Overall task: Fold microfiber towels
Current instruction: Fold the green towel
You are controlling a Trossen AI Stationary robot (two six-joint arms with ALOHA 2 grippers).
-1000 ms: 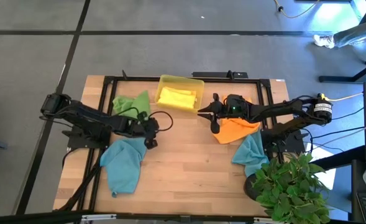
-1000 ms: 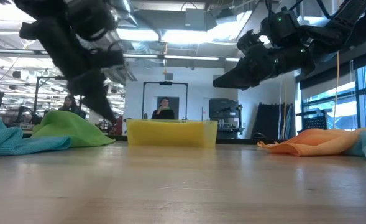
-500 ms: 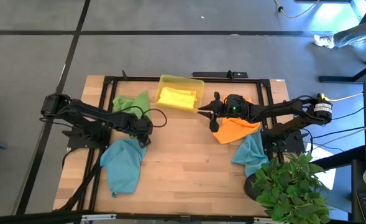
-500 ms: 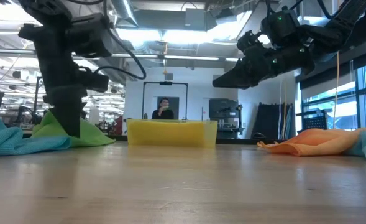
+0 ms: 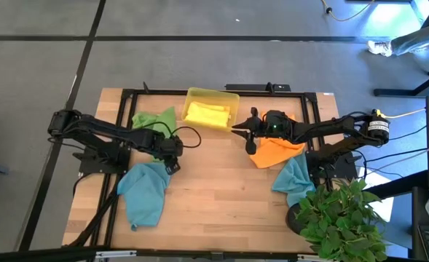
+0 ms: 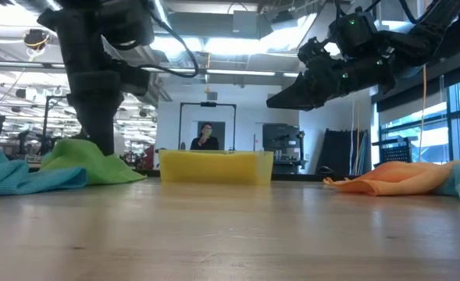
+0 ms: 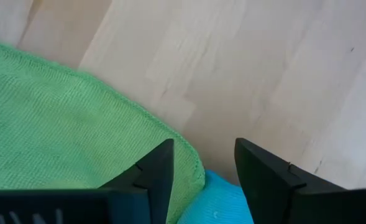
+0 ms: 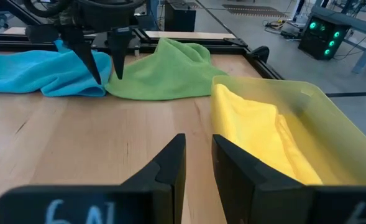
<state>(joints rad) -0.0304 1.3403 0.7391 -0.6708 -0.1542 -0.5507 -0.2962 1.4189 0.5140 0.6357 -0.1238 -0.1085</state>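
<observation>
Towel point(image 5: 205, 113) in tray point(image 5: 232, 98); two towels point(image 5: 154, 120) left, two point(image 5: 274, 153) right.

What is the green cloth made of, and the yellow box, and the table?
The green cloth looks like soft, matte microfiber: a fine knitted weave shows up close, and it slumps in folds. The yellow box seems to be glossy, see-through plastic, since its stiff walls let the yellow towel inside show. The table looks like pale, smooth wood, with joined planks and grain lines.

L gripper point(image 5: 172, 155) has been shifted only slightly at centre-left of the high view, by the green towel point(image 5: 153, 120) edge, beside the teal towel point(image 5: 144, 191); in the low view it's been brought upright at frame left. Jaws have been widened slightly.
</observation>
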